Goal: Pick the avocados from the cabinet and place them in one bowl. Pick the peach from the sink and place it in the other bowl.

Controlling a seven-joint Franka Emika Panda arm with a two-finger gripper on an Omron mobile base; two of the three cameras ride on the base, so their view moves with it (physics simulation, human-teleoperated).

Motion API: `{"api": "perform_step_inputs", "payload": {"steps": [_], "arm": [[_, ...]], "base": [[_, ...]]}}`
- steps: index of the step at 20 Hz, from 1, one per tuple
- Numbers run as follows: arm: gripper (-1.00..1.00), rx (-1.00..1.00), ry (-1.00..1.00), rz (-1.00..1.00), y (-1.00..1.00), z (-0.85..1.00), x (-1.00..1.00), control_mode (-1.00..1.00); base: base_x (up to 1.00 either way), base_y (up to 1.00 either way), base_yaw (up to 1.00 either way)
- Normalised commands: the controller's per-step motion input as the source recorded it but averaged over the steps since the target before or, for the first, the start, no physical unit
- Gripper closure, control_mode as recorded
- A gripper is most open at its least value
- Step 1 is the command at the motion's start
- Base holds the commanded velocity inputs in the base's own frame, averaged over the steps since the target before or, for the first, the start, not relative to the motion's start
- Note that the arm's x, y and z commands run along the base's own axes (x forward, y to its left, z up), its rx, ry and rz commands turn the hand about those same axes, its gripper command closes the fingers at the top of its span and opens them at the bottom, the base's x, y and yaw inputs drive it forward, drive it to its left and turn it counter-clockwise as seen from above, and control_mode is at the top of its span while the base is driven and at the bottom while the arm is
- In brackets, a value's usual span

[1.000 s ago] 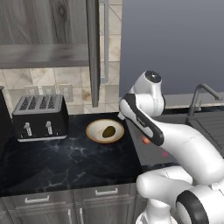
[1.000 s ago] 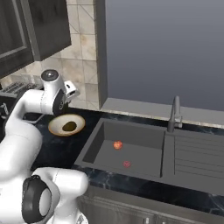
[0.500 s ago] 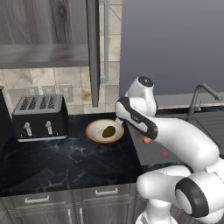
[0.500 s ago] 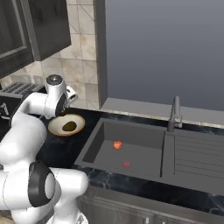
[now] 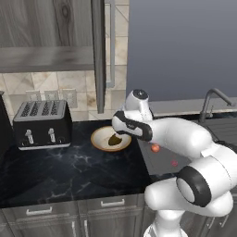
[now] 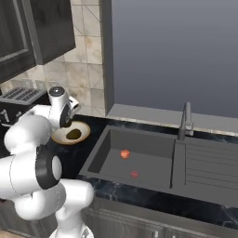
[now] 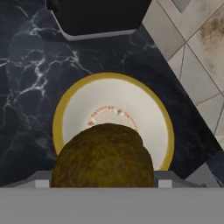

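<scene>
In the left base view the arm is swinging further left than a moment ago, bringing the gripper over the bowl beside the toaster. In the right base view the peach is lying in the sink. In the hand view the fingers are gripping an avocado above the bowl's pale inside.

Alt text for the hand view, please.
An avocado fills the lower centre, close to the camera at the tool, directly over a shallow tan-rimmed bowl on the black marble counter. A dark toaster sits at the top edge.
</scene>
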Motion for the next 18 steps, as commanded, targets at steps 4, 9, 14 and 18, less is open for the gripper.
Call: {"api": "perform_step_inputs", "payload": {"steps": [4,9,14,18], "arm": [[1.00,-0.07,0.04,0.05,0.12,-0.44,0.40,-1.00],[1.00,-0.06,0.02,0.06,0.09,-0.35,0.44,-1.00],[1.00,-0.01,0.00,0.07,0.05,-0.21,0.45,-1.00],[1.00,0.00,0.01,0.06,0.00,-0.28,0.27,-1.00]], "base": [[0.00,0.00,0.00],[0.00,0.00,0.00],[0.00,0.00,0.00],[0.00,0.00,0.00]]}}
